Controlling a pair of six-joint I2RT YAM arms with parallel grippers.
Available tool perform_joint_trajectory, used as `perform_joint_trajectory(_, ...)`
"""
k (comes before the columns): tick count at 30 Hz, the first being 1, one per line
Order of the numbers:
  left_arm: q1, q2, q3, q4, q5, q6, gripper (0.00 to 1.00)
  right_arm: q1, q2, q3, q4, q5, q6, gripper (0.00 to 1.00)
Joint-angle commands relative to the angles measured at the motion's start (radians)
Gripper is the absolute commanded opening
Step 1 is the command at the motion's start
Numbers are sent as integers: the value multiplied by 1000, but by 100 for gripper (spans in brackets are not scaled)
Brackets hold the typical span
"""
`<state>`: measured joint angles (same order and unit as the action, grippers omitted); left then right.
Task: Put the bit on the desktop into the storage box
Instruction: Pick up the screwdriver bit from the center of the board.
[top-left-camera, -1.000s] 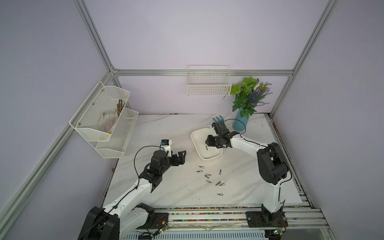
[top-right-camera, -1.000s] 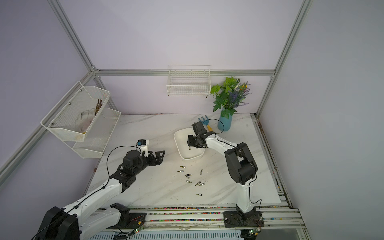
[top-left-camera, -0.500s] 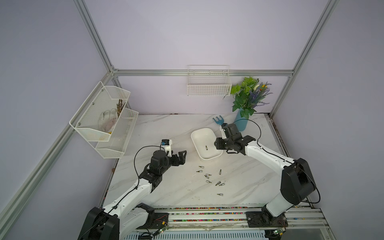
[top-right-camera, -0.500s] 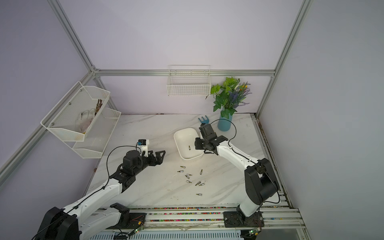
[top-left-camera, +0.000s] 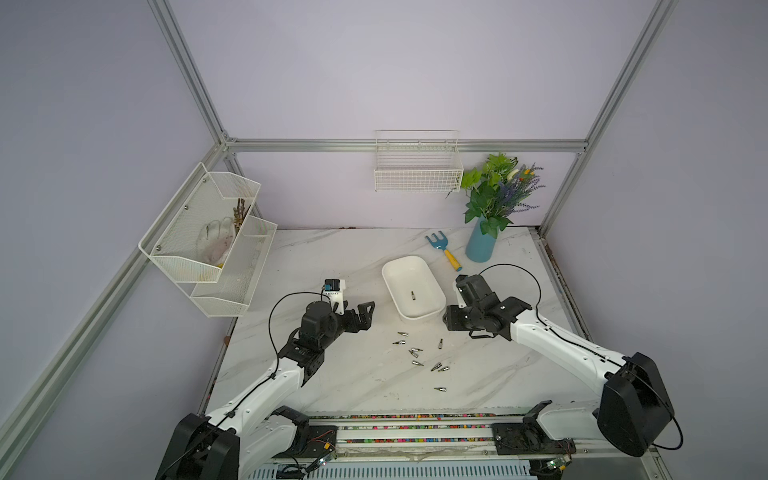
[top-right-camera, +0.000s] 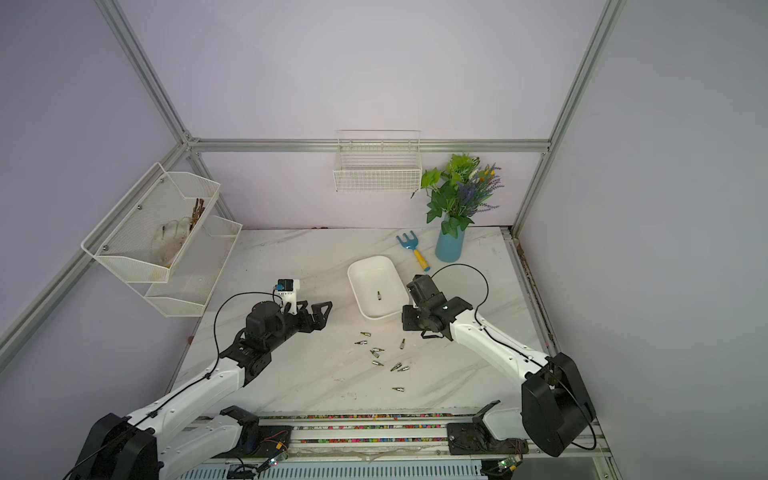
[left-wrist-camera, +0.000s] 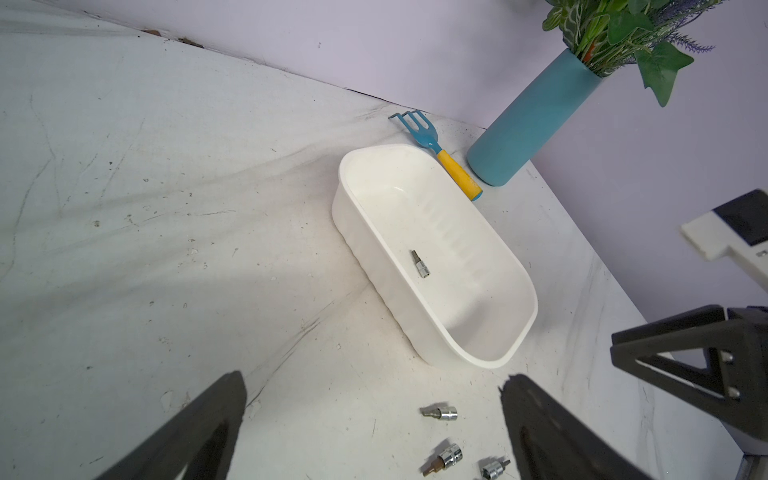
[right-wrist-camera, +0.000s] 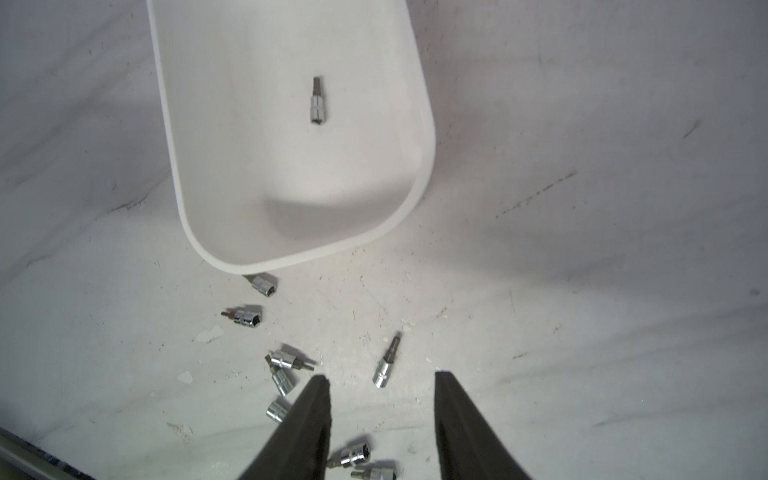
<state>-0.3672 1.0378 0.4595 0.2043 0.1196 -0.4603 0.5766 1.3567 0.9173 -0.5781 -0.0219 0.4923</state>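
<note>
On the marble desktop (top-left-camera: 332, 257), the white storage box (top-left-camera: 419, 272) lies with one bit (top-left-camera: 412, 295) resting on its floor. Just in front of the box, on the robot's side, the other bits (top-left-camera: 415, 352) lie scattered, the nearest almost touching its wall. The right gripper (right-wrist-camera: 381, 386) hovers over them by the box's near right corner, jaws partly spread and empty. The left gripper (left-wrist-camera: 374, 378), left of the box, gapes wide, holding nothing.

White arm links (top-left-camera: 561, 349), black joints (top-left-camera: 318, 324), looping black cables (top-left-camera: 271, 320), black left hand (top-left-camera: 359, 313), black right hand (right-wrist-camera: 382, 379)
</note>
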Motion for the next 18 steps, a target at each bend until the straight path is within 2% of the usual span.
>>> perform_joint_trajectory(1, -4, 15, -3, 47, 7, 17, 100, 39, -11, -43, 0, -11, 68, 45)
perform_joint_trajectory(11, -4, 15, -3, 39, -5, 17, 100, 128, 119, -33, 42, 45, 124, 43)
perform_joint_trajectory(18, -4, -10, -8, 31, -17, 21, 100, 144, 200, -16, 75, 41, 135, 40)
